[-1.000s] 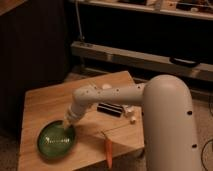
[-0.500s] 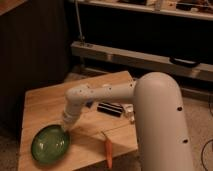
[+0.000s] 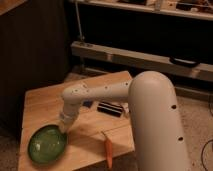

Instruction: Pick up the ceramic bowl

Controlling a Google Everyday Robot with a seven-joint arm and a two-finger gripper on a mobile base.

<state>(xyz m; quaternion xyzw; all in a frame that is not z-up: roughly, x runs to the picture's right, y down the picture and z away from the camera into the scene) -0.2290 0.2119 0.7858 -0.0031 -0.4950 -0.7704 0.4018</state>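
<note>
Ceramic bowl [image 3: 46, 145], glossy green, sits on the near left corner of the wooden table [image 3: 45, 100]; an orange carrot [image 3: 108, 151] lies to its right. The gripper [image 3: 64, 127] meets the bowl's far right rim. Beyond the bowl, a dark flat object [image 3: 110, 108] rests by the white arm [image 3: 100, 92]

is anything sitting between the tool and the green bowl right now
Nothing visible does. The tool is down at the right rim of the ceramic bowl, near the table's front left corner. The carrot and the dark box lie off to the right, out of the way.
</note>
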